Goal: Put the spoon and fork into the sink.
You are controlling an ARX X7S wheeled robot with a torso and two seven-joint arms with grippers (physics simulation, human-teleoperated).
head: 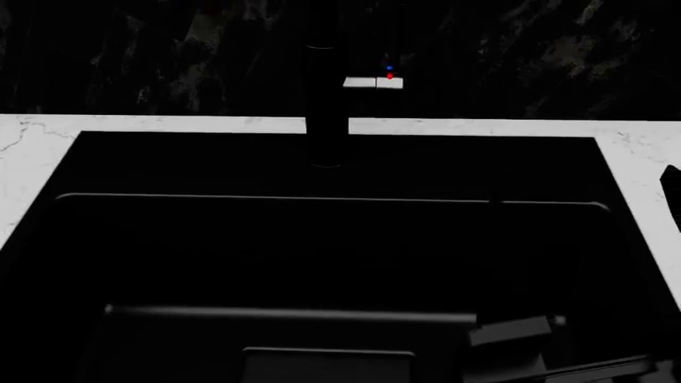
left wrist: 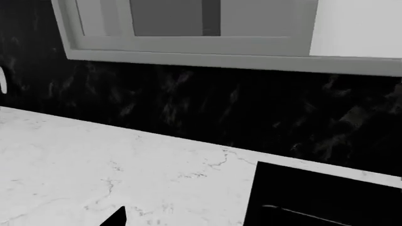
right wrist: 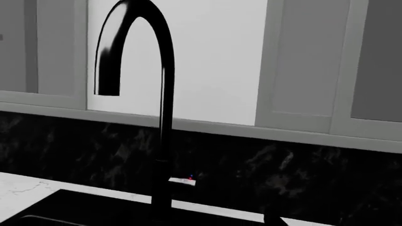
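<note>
The sink (head: 319,255) is a deep black basin that fills most of the head view, with its black faucet (head: 328,104) at the back rim. The spoon and the fork are out of view in every frame. In the left wrist view only one dark fingertip (left wrist: 116,218) of my left gripper shows, above the white counter (left wrist: 94,160) beside a corner of the sink (left wrist: 320,197). The right wrist view faces the faucet (right wrist: 162,117). There a small dark tip (right wrist: 274,219) shows at the picture's edge. Neither gripper's jaws show in full.
White marble counter (head: 27,171) borders the sink on the left, back and right (head: 643,163). A black marbled backsplash (left wrist: 220,103) rises behind it, under a white window frame (left wrist: 207,52). Dim grey shapes (head: 511,329) lie low in the head view.
</note>
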